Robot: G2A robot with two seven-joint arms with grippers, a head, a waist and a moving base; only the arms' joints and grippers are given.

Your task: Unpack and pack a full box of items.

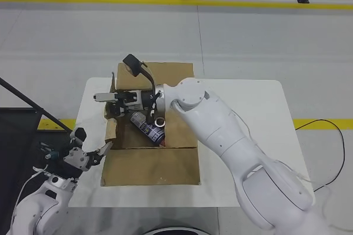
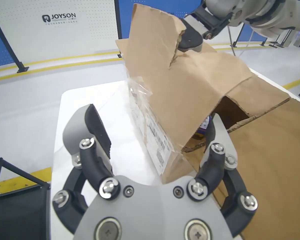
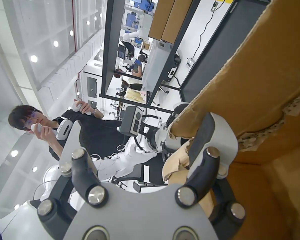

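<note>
Box: the cardboard box (image 1: 150, 167) stands open on the white table (image 1: 247, 106), on its left half. The long flaps lie flat outward, front and back.
Items: inside lie a dark can (image 1: 148, 128) on its side and a small round-topped item (image 1: 159, 122) just beside it. By my judgement the unpacking is not yet finished.
Side flap: the short flap (image 2: 165, 76) at the left end of the box stands up, bent and torn along its top edge.
Right gripper: the right gripper (image 3: 142, 123) is at this torn edge with its jaws wide apart. One finger (image 3: 207, 136) lies against the cardboard and the other is free, so nothing is gripped.
Left gripper: the left gripper (image 2: 152, 113) is at the near left corner of the box. Its jaws are fully spread and empty, and the corner is just before the palm.
Step in hand: it seems you are folding this flap outward to free the way to the items.
How to do it well: push with the flat of the finger low on the flap, near its fold, and not on the torn edge — there the card may rip further. Hold the left jaws beside the corner, so the box does not slide.
After that: take the can across its body — it can roll.
</note>
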